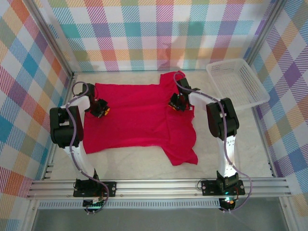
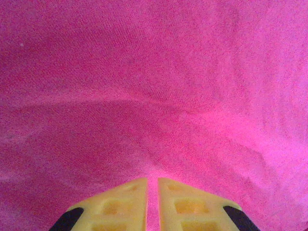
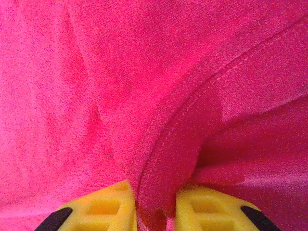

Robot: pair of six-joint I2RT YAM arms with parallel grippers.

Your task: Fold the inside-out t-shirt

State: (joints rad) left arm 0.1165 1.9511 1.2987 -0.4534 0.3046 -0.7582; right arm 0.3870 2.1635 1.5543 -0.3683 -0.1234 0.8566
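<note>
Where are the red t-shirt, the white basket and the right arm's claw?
t-shirt (image 1: pixel 134 115), top view: middle of the spread cloth.
basket (image 1: pixel 238 84), top view: its bare mesh floor.
right gripper (image 3: pixel 155 195), right wrist view: between its yellow fingertips, where a cloth fold sits.

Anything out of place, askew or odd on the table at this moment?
The crimson-red cloth t-shirt lies unevenly: its right part reaches further toward the near edge than the rest, and cloth bunches at its far right corner. The white plastic mesh basket sits skewed at the far right. No spill or damage shows.
</note>
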